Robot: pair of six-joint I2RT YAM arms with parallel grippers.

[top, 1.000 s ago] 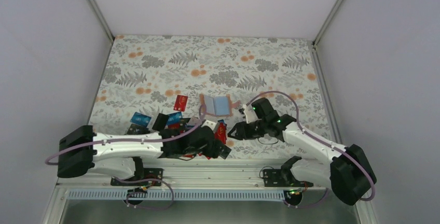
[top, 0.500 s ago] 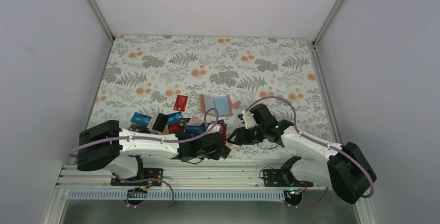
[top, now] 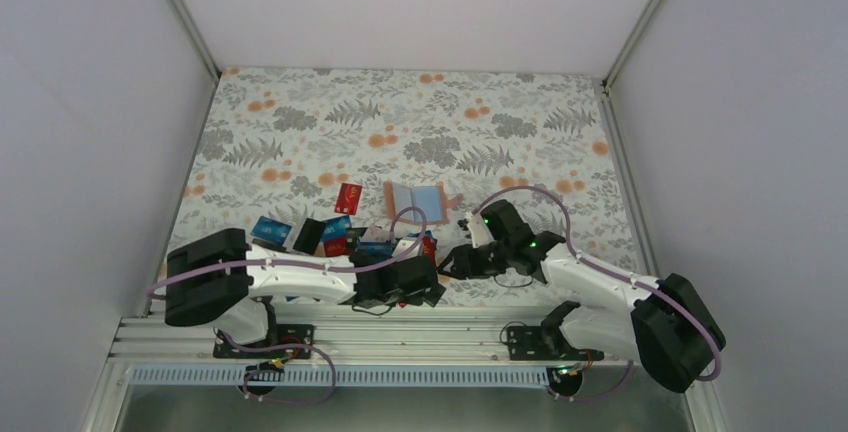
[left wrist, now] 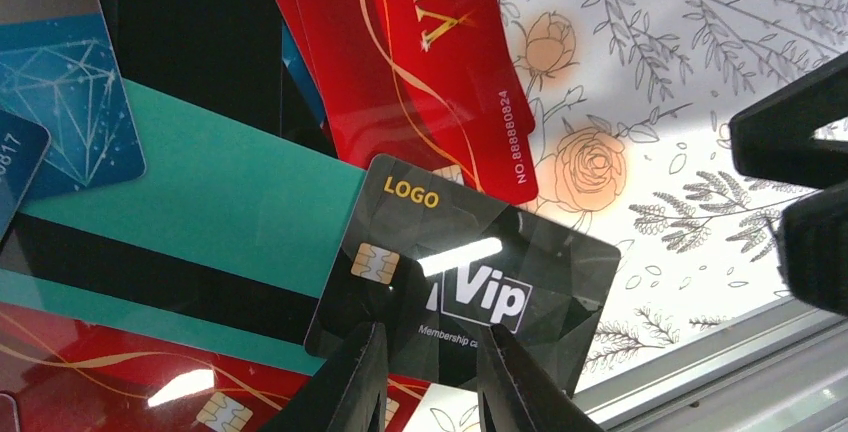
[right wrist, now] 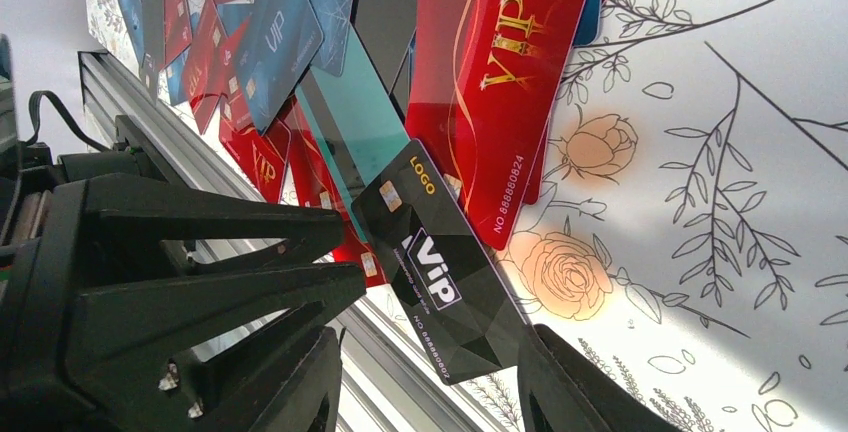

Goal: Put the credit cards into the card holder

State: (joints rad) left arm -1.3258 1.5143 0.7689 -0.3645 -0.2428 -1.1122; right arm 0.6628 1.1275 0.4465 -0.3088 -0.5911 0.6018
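The credit cards (top: 330, 237) lie in a loose heap near the table's front edge, mostly red, with blue, teal and black ones. The card holder (top: 418, 202) lies open behind them, its blue-grey inside up. My left gripper (left wrist: 430, 337) stands over the lower part of a black VIP card (left wrist: 470, 272). Its jaws are narrow but apart, and the card's face shows in the gap. My right gripper (right wrist: 428, 342) is open and wide, facing the left one. The same black card (right wrist: 440, 262) lies between its fingers, one corner against the right finger (right wrist: 560, 372).
A single red card (top: 349, 195) lies apart, left of the holder. A teal card (left wrist: 200, 212) and a red VIP card (left wrist: 430, 62) overlap beside the black one. The metal rail (top: 400, 337) runs just below both grippers. White walls enclose the floral table (top: 420, 122).
The left jaws have narrowed a good deal, and the left arm has swung rightwards. The right gripper has hardly moved.
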